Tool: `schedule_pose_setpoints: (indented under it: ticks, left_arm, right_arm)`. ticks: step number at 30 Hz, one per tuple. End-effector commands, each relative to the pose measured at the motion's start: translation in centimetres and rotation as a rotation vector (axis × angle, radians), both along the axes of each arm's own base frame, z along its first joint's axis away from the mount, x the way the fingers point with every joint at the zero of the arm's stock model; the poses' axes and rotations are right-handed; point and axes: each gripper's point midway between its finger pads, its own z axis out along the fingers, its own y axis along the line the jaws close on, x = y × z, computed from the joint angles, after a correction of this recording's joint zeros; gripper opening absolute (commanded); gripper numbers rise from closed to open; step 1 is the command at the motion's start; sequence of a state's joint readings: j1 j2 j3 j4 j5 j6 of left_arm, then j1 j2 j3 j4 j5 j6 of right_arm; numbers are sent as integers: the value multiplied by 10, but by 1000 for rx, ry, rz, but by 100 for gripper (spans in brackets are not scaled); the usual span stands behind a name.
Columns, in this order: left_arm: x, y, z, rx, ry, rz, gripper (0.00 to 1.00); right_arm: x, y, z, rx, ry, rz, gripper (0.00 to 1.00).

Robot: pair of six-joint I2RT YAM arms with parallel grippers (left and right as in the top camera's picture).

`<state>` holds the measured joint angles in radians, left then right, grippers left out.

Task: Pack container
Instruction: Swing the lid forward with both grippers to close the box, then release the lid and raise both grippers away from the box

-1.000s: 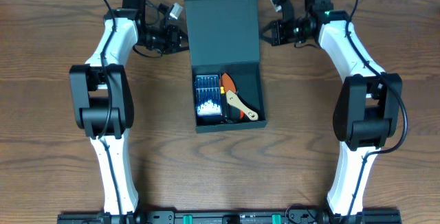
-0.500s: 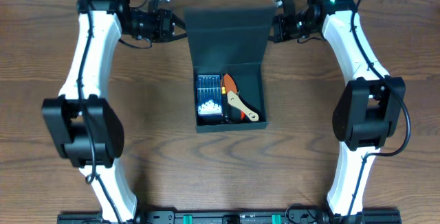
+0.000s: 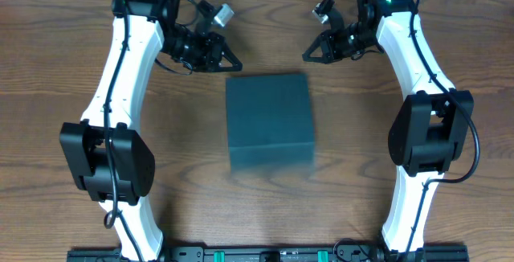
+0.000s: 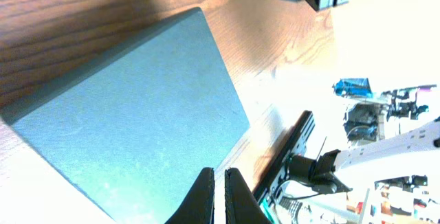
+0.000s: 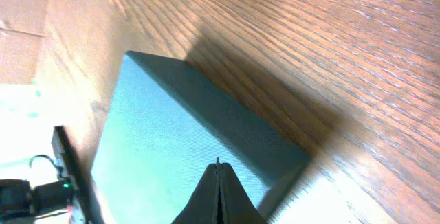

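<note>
the container (image 3: 269, 121) sat shut near the middle of the bench (image 3: 48, 109), its flap lid lying flat over the top, so only a plain teal-green square showed from above. whatever it held was hidden, and no loose item lay on the wood around it. judged from that, the packing and closing looked done. little seemed left beyond perhaps checking that the lid sat fully down along the near edge, which was blurred. the left hand (image 3: 233, 63) was pinched closed on nothing, just behind the container's far left corner and clear of it. the right hand (image 3: 308, 55) was likewise closed and empty, off the far right corner, not touching.
</note>
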<state>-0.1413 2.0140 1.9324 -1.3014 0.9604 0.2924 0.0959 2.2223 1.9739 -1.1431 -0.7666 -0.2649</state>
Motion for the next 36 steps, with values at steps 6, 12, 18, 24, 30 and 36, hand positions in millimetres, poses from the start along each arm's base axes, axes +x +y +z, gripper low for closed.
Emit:
schedule_pose_setpoints:
  ticks: [6,12,18,24,30,36]
  left_arm:
    - [-3,5,-25,266,40,65,6]
    - [-6,15,-55,626,36,186,6]
    - [-15,3,-73,829,-24,243,6]
    - [3,10,-74,899,-118,325,16]
    - [30,28,-61,853,-166,426,85]
    - [47,50,-55,834,-176,498,99]
  right_arm:
    - [10,-34,39,-213,-93,-158,1]
    - [-1,-62,55,-358,-78,-282,19]
    - [-22,-88,53,-503,-20,-323,37]
    - [-34,-105,47,-609,17,-331,71]
    - [-31,-116,47,-671,-2,-350,99]
    - [-30,-117,47,-673,-7,-352,99]
